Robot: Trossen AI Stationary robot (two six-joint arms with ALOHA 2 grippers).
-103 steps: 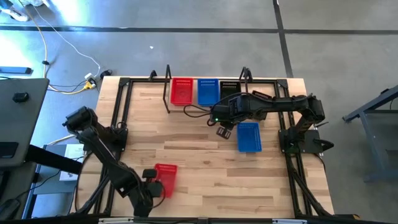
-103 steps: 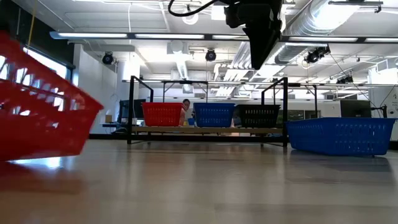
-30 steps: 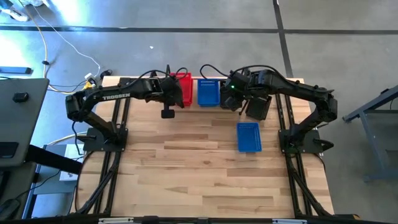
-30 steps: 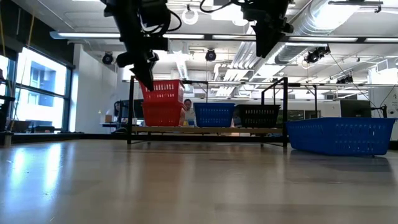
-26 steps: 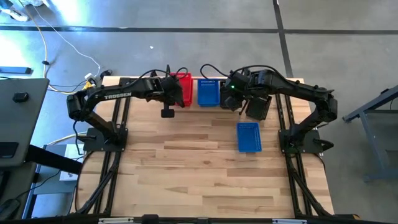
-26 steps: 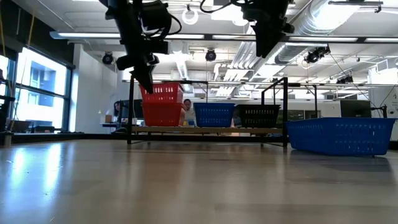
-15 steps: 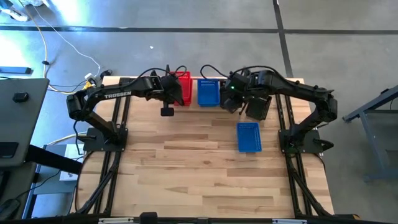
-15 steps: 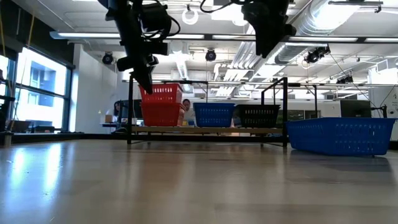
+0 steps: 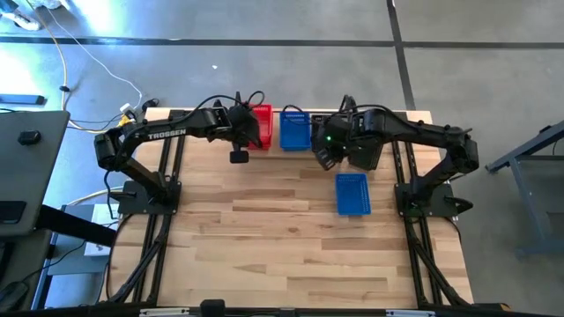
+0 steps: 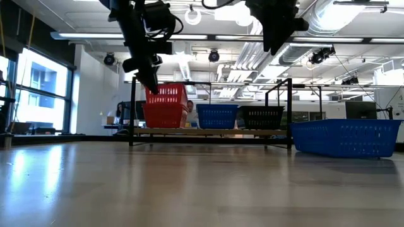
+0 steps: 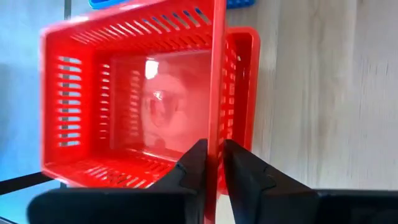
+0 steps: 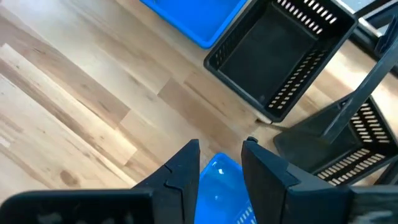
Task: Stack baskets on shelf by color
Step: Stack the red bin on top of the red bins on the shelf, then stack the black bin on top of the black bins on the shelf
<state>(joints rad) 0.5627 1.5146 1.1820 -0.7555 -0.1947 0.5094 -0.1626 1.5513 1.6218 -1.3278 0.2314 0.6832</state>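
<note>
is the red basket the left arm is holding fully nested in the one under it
Not yet: the held red basket sits tilted and raised above the lower red basket.

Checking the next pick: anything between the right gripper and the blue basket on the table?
Nothing visible. The right gripper hangs open above bare tabletop, and the blue basket lies apart from it with only wood planks between them.

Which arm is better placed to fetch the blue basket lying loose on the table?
Right: the right gripper, open and empty, hovers near the loose blue basket, while the left gripper clamps the red basket at the shelf.
</note>
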